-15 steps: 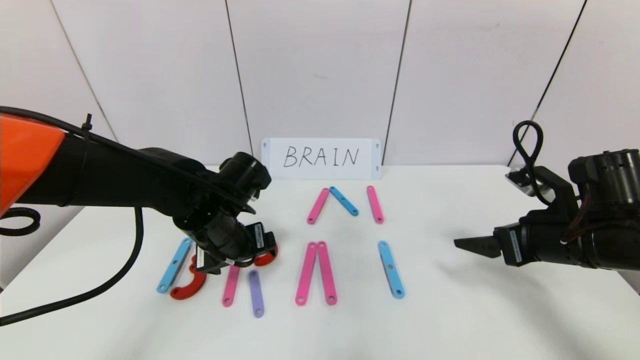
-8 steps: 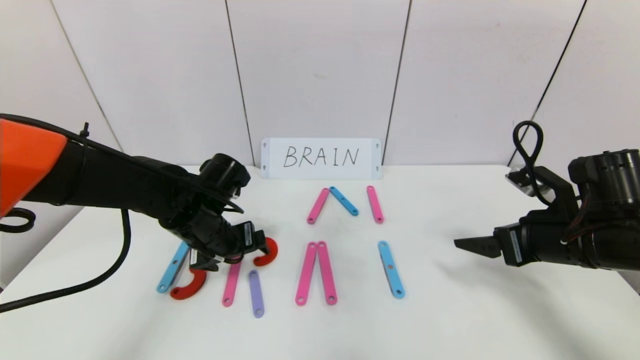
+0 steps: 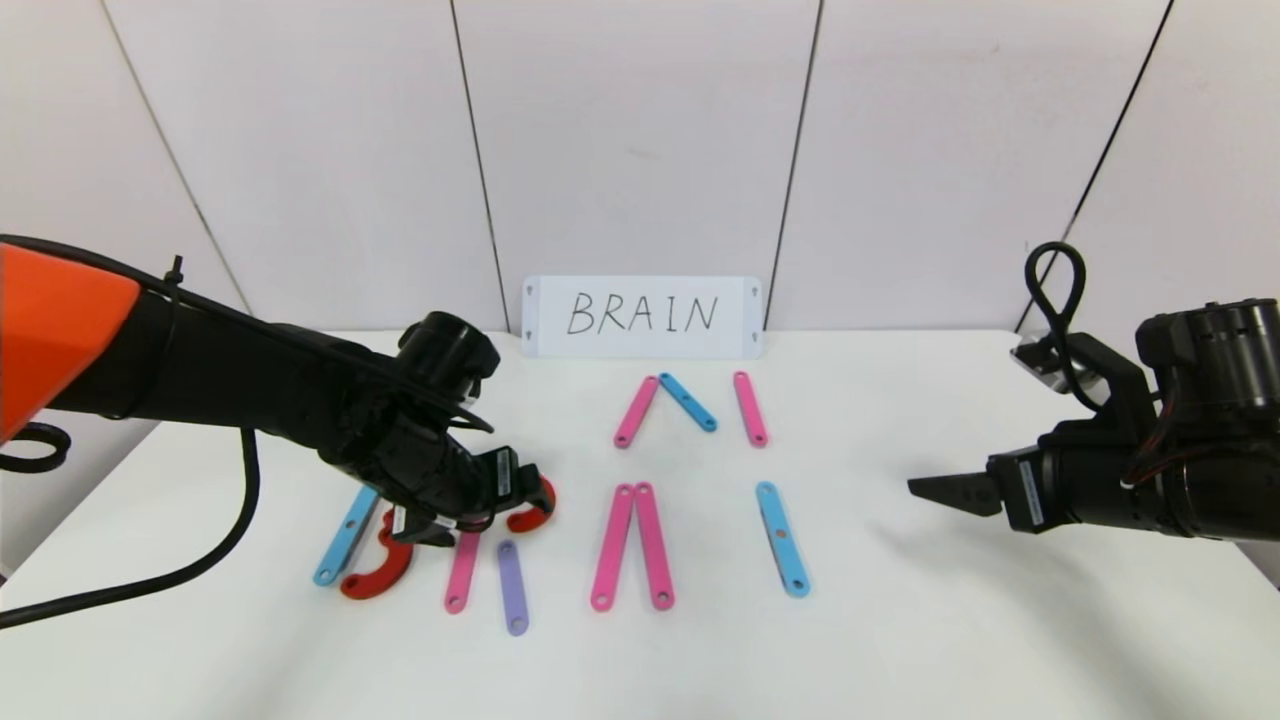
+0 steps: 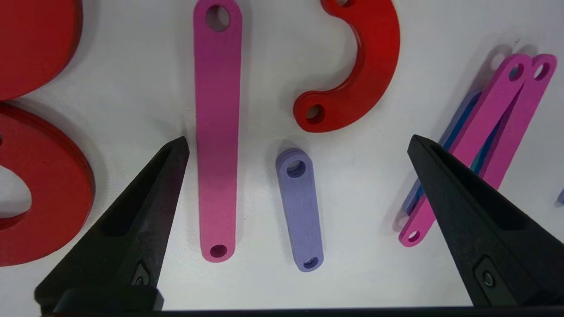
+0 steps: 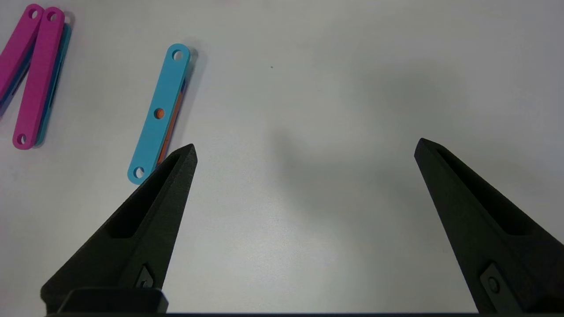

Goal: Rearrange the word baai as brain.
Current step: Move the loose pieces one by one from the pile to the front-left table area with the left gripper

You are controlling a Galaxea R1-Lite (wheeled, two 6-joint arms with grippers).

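Observation:
Flat holed pieces lie on the white table (image 3: 900, 620). At the left are a blue bar (image 3: 345, 536), a red curve (image 3: 380, 575), a pink bar (image 3: 462, 570), a short purple bar (image 3: 512, 587) and a second red curve (image 3: 535, 505). In the middle are two pink bars (image 3: 632, 545) touching at the far end, and a blue bar (image 3: 782, 538). My left gripper (image 3: 470, 520) hovers open and empty over the pink bar (image 4: 217, 132) and purple bar (image 4: 301, 209), beside the red curve (image 4: 357, 75). My right gripper (image 3: 925, 490) is open and empty over bare table at the right.
A white card (image 3: 642, 316) handwritten BRAIN stands at the back wall. In front of it lie a pink bar (image 3: 636, 411), a blue bar (image 3: 688, 401) and another pink bar (image 3: 750, 407). The right wrist view shows the blue bar (image 5: 158, 112) off to one side.
My left arm has drawn back to the left and a little lower. The red curve by the purple bar is still partly hidden by my left gripper. The right arm has not moved.

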